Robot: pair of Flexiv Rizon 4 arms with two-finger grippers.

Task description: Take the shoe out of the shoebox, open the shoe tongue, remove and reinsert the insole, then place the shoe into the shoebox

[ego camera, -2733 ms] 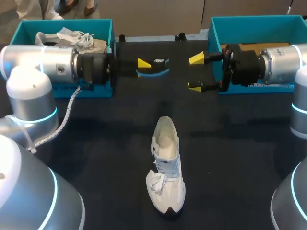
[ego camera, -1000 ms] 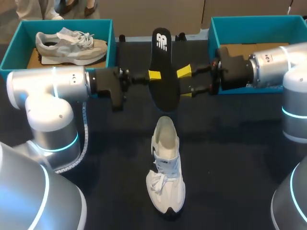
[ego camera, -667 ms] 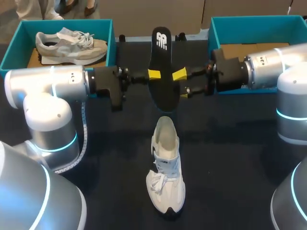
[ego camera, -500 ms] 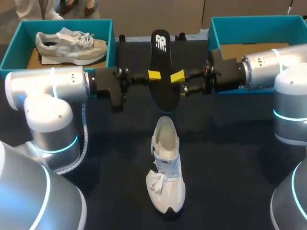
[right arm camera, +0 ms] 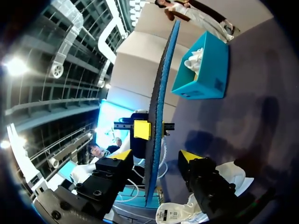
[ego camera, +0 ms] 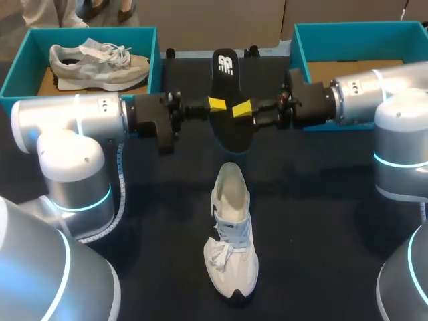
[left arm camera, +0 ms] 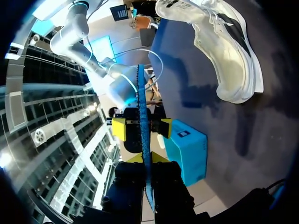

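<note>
Above table (ego camera: 321,221) beyond shoe (ego camera: 231,234): insole (ego camera: 226,83) tight in left tool (left arm camera: 147,158), right tool (right arm camera: 158,156) slack around its edge

Left arm (ego camera: 73,117): level, reaching in from the left.
Left tool (left arm camera: 146,159): clamped on the insole (ego camera: 226,73).
Right arm (ego camera: 374,93): level, from the right.
Right tool (right arm camera: 157,156): fingers parted, straddling the insole.

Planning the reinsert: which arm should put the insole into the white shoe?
Right, probably: the left hand is shut on the insole; the right hand is closing around it to take it over. The shoe lies close by.
</note>
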